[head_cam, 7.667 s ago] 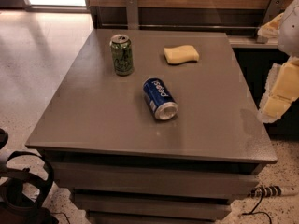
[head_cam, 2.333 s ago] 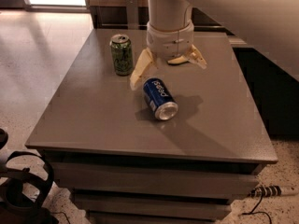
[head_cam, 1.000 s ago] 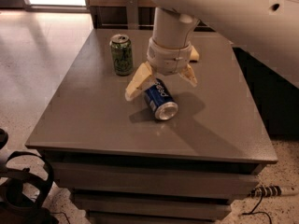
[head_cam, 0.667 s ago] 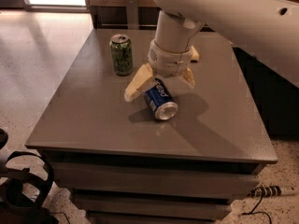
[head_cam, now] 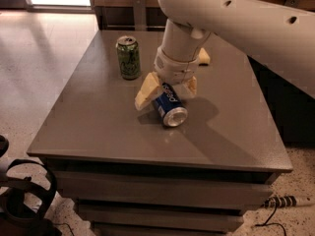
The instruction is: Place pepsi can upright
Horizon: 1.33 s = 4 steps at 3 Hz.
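The pepsi can [head_cam: 170,107] is blue with white lettering and a silver end. It lies on its side near the middle of the grey table [head_cam: 98,127], its silver end facing the front. My gripper [head_cam: 168,89] hangs from the white arm right over the can's rear half. One cream finger [head_cam: 146,91] is on the can's left and the other is on its right. The fingers are spread around the can and do not visibly clamp it.
A green patterned can [head_cam: 128,57] stands upright at the back left of the table. A yellow sponge [head_cam: 203,56] lies behind the arm, mostly hidden. A power strip [head_cam: 285,201] lies on the floor at the right, and black equipment [head_cam: 22,200] stands at the lower left.
The gripper has come down and across over the blue can, so its fingers now straddle it. The can and the green can have not moved.
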Motion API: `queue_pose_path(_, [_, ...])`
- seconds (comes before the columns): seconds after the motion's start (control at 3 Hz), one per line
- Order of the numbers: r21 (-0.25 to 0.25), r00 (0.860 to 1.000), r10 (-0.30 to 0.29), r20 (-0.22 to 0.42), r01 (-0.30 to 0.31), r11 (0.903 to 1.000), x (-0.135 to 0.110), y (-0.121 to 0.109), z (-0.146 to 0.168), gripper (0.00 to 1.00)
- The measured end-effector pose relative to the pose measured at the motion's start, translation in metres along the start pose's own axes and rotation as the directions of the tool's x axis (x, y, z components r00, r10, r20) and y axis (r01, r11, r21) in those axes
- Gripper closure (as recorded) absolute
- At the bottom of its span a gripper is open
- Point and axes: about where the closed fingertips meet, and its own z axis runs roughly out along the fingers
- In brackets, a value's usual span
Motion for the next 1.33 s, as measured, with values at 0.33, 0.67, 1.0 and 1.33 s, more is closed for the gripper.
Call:
queue_pose_path(0.33, [-0.002,1.0,-0.001,0.0,0.001,1.0,0.0004,0.0009,-0.0007,0.41])
queue_pose_path(0.67, [-0.001,1.0,-0.003,0.001,0.003,1.0,0.0004,0.0015,-0.0006,0.62])
queue_pose_path(1.0, [-0.001,1.0,-0.004,0.002,0.004,1.0,0.0005,0.0021,-0.0006,0.87])
queue_pose_path(1.33, [-0.001,1.0,-0.005,0.004,0.005,1.0,0.0005,0.0026,-0.0007,1.0])
